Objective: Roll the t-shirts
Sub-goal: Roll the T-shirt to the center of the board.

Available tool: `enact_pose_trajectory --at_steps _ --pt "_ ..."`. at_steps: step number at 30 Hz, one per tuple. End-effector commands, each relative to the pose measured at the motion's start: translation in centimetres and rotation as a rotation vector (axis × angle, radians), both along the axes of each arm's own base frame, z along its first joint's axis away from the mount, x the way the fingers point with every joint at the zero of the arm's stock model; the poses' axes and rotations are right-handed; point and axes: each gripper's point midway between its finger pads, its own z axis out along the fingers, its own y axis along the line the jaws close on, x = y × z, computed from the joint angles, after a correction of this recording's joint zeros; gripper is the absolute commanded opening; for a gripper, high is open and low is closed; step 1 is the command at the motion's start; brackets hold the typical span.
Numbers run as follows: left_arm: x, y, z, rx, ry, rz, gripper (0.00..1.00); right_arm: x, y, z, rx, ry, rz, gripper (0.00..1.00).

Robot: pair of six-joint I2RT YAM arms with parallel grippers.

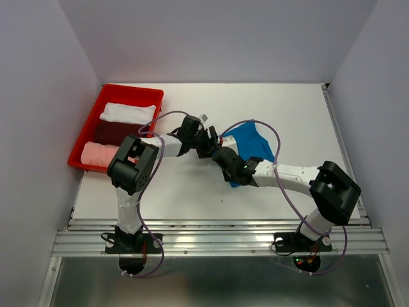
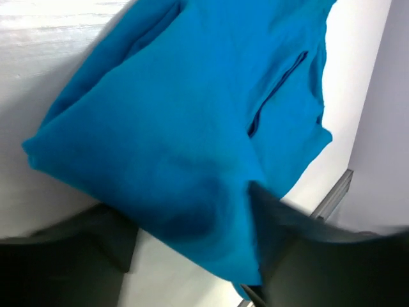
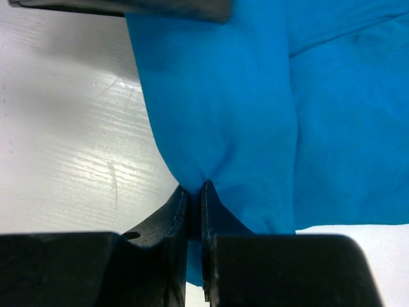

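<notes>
A bright blue t-shirt lies bunched on the white table, partly folded over itself. My right gripper is shut on a pinched fold of the blue t-shirt at its near-left edge. My left gripper is at the shirt's left side with its jaws wide apart; the edge of the blue t-shirt hangs between them, and neither finger presses on it. In the top view the left gripper and right gripper are close together at that edge. A white t-shirt, a dark maroon one and a rolled pale pink one lie in the tray.
The red tray stands at the table's left side, against the wall. A metal rail runs along the near edge of the table. Grey walls close in the left, back and right sides.
</notes>
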Motion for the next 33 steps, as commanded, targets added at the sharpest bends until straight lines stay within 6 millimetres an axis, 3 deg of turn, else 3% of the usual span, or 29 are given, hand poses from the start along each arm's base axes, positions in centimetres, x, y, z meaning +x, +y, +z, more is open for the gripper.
enact_pose_trajectory --at_steps 1,2,3,4,6,7,8,10,13,19,33 --pt "0.1 -0.7 0.5 -0.005 -0.007 0.002 0.61 0.1 1.0 2.1 0.082 -0.037 0.007 0.01" --pt "0.1 -0.5 0.3 0.004 -0.002 0.009 0.41 0.1 0.9 2.1 0.075 -0.036 0.006 0.01" --pt "0.1 -0.3 0.4 0.013 0.0 0.016 0.32 0.1 0.8 2.1 0.069 -0.033 0.005 0.04" --pt "0.1 -0.1 0.3 0.027 0.005 0.029 0.13 0.1 0.6 2.1 0.058 -0.035 -0.001 0.1" --pt "-0.4 0.1 0.3 0.035 0.031 0.032 0.0 0.1 0.2 2.0 0.028 -0.033 0.005 0.23" --pt "-0.7 0.1 0.6 0.026 0.048 0.029 0.0 0.2 0.0 2.0 0.012 -0.037 0.005 0.42" --pt "-0.9 0.0 0.8 0.021 0.056 0.03 0.0 0.3 -0.2 2.1 0.001 -0.042 0.001 0.5" --pt "-1.3 0.2 1.2 0.027 0.09 0.049 0.0 0.4 -0.6 2.8 -0.034 -0.065 -0.003 0.65" --pt "-1.3 0.3 2.1 0.028 0.12 0.077 0.0 0.5 -0.6 3.7 -0.04 -0.097 0.0 0.77" --pt "-2.1 1.2 2.5 0.061 0.193 0.135 0.0 0.5 0.8 5.2 -0.059 -0.136 0.06 0.82" --pt "-2.2 1.7 3.9 0.096 0.261 0.206 0.0 -1.2 3.6 2.8 -0.139 -0.146 0.138 0.82"
